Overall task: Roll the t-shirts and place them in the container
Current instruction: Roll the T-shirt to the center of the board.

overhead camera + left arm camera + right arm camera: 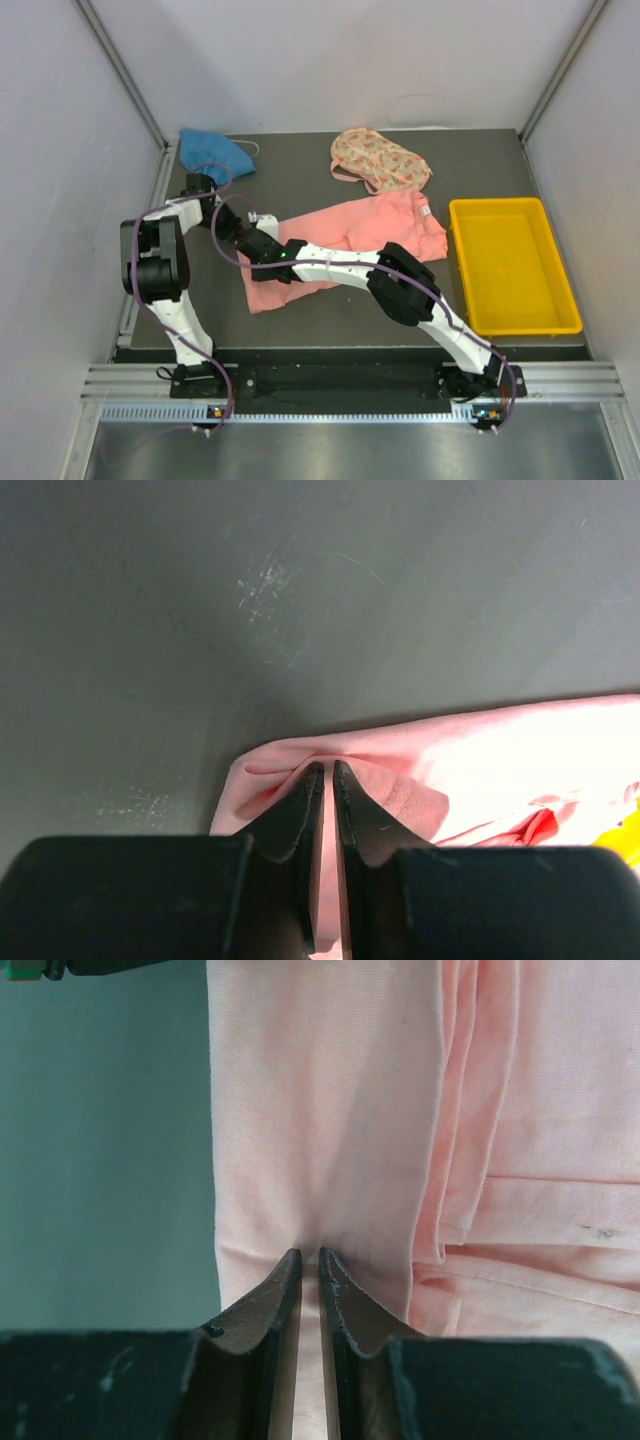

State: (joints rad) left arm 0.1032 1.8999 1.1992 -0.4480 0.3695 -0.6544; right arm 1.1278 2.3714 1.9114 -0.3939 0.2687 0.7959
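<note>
The salmon-pink t-shirt [372,224] lies spread across the middle of the dark mat, its white neck tag [425,212] toward the yellow tray. My left gripper [244,222] is at the shirt's far-left corner. In the left wrist view it [327,765] is shut on a bunched fold of pink cloth [480,750]. My right gripper [252,250] reaches across the shirt to its left edge. In the right wrist view it [309,1253] is shut on the flat pink cloth [330,1110] close to that edge. The blue t-shirt [212,152] and the floral t-shirt [380,160] lie crumpled at the back.
A yellow tray [512,318] stands at the right of the mat, next to the shirt's collar end. Grey walls enclose the mat on the left, back and right. The right arm [400,280] lies low across the near half of the pink shirt.
</note>
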